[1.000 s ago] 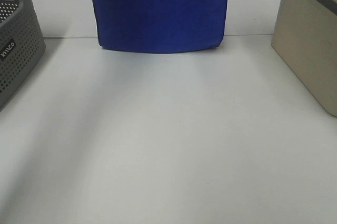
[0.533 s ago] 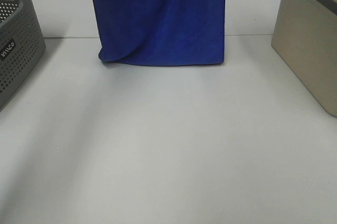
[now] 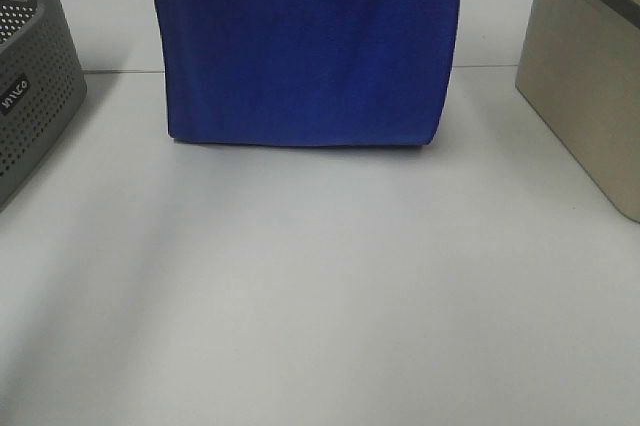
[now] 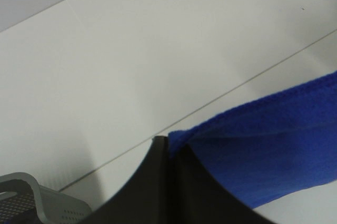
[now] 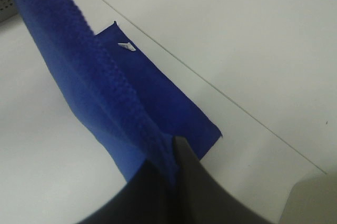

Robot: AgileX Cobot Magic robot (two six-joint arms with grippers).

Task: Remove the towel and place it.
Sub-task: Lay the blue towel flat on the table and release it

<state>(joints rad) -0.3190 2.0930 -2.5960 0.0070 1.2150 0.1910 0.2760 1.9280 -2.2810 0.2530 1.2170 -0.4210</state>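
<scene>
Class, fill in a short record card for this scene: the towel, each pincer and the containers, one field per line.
Towel: royal-blue cloth, held up as a broad sheet, lower end lying on the white table
Tag: small, white, on the part lying flat
Left pincer: shut on one upper corner of the towel
Right pincer: shut on the other upper corner
Left side: grey perforated basket, apart from the towel
Right side: beige box, apart from the towel
</scene>
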